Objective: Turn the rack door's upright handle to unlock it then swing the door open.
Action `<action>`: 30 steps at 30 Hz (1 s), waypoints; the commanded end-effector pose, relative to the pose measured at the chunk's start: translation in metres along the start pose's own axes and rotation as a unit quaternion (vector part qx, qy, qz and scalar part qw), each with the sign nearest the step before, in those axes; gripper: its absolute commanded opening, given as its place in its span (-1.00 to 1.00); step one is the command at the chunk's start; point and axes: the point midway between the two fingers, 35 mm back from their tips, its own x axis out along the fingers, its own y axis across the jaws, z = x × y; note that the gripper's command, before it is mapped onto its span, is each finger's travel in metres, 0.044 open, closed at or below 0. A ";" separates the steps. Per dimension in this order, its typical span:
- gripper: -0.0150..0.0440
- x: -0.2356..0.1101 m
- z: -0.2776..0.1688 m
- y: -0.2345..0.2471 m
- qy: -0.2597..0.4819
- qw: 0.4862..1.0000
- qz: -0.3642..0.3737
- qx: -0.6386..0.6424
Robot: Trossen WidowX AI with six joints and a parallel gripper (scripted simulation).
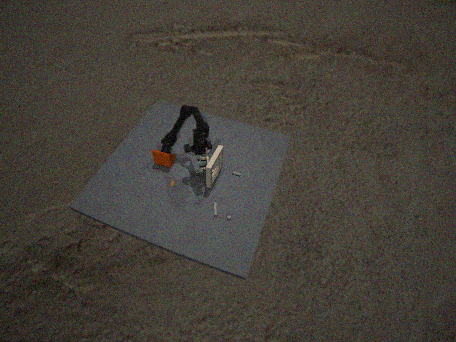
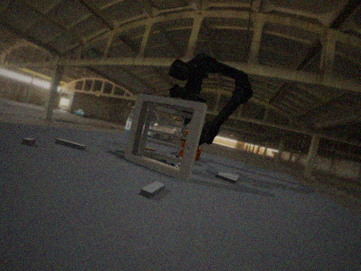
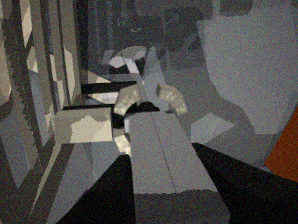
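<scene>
The pale rack frame (image 1: 209, 175) (image 2: 170, 101) stands upright on the grey table (image 1: 125, 200) (image 2: 99, 218). Its bars (image 3: 44, 65) fill the left of the wrist view. The gripper (image 1: 201, 153) (image 3: 161, 154) points down close beside the frame, on the side toward the orange block. It is shut, its grey finger pads meeting between the black parts. A pale block (image 3: 82, 126) lies left of the pads, toward the frame. The frame hides most of the fingers in the exterior view. The door's opening angle and the handle's exact turn cannot be told.
An orange block (image 1: 163, 158) (image 3: 286, 155) stands by the lower end of the arm (image 1: 187, 110) (image 2: 241, 85). A small orange piece (image 1: 172, 183) lies nearby. Several pale pieces lie around the frame, including a long one (image 1: 215, 209) and a flat one (image 2: 153, 188).
</scene>
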 end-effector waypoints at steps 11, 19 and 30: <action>-0.42 0.001 0.009 -0.025 -0.004 0.993 0.003 -0.120; -0.42 0.001 0.017 -0.040 -0.004 0.984 0.002 -0.179; -0.42 0.001 0.032 -0.061 -0.005 0.964 0.001 -0.264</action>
